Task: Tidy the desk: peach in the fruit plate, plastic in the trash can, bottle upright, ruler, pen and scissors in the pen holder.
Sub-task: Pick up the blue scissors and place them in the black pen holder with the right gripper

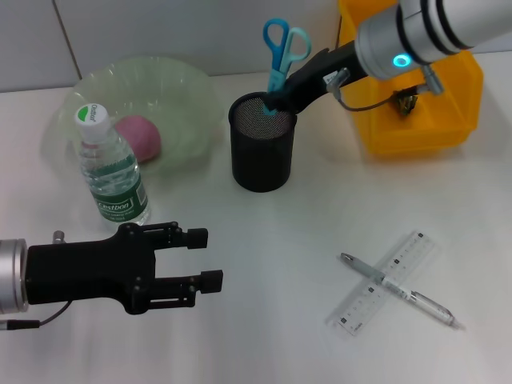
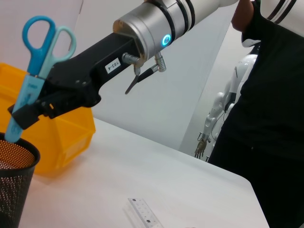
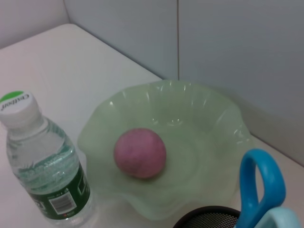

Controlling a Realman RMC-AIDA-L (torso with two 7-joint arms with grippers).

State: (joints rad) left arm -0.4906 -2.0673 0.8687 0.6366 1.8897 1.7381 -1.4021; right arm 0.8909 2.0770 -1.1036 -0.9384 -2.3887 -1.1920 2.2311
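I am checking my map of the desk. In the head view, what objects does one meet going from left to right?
Left gripper → water bottle → peach → pen holder → ruler → yellow bin.

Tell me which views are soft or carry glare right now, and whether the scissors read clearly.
Head view: even light, soft shadows under the pen holder and left gripper; scissors sharp, held by the right gripper. Left wrist view: scissors crisp, background figure dark. Right wrist view: peach and bottle slightly soft, scissor handle cut off at the edge.
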